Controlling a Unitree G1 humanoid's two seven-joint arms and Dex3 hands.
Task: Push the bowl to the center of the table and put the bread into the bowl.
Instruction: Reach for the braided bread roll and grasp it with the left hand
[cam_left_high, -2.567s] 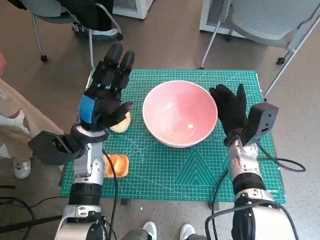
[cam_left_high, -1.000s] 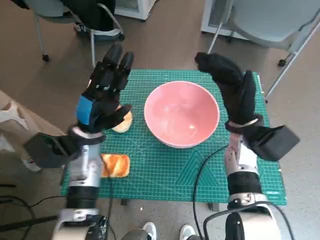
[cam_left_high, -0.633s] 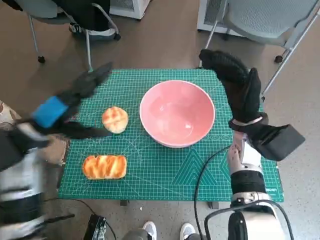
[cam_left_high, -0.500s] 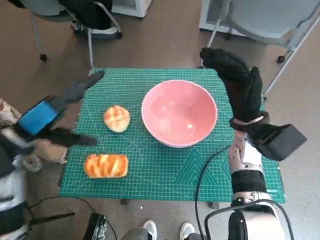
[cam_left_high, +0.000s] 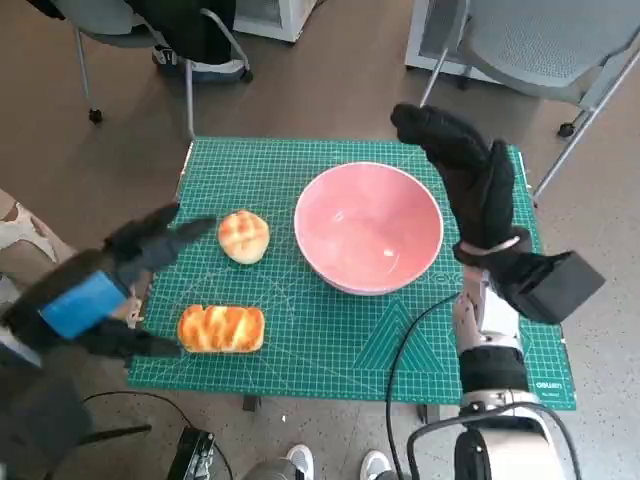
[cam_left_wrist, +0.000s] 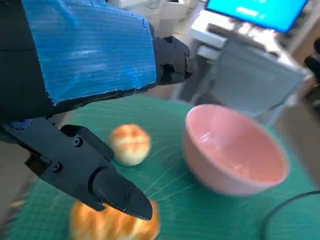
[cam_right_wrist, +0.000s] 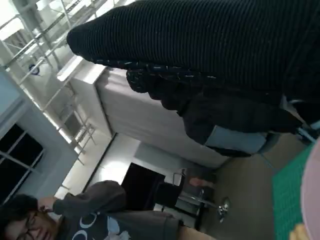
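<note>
A smooth, glossy pink bowl (cam_left_high: 369, 227) sits near the desk's middle on a green gridded mat (cam_left_high: 300, 330). Left of it lie a round bun (cam_left_high: 244, 235) and a ridged golden loaf (cam_left_high: 221, 328). Left hand (cam_left_high: 105, 285) spread, empty; gloved right hand (cam_left_high: 462, 175) raised, fingers loosely apart.

Bowl: pink bowl (cam_left_high: 369, 227) upright on the green cutting mat (cam_left_high: 300, 340), right of the mat's middle and nearer its far edge; nothing inside it
Round bun: round bun (cam_left_high: 244, 235) on the mat just left of the bowl, apart from it
Long loaf: long loaf (cam_left_high: 221, 328) near the mat's front left corner, lying along the front edge
Left hand: left hand (cam_left_high: 100, 290) blurred, over the mat's left edge, fingers spread, holding nothing; beside the loaf
Right hand: right hand (cam_left_high: 467, 180) raised above the bowl's right rim, fingers curved over toward the far edge; holding nothing
Surroundings: chair legs (cam_left_high: 190, 95) on the brown floor (cam_left_high: 330, 90) beyond the far edge; a cable (cam_left_high: 405, 340) crossing the mat's front right part
</note>
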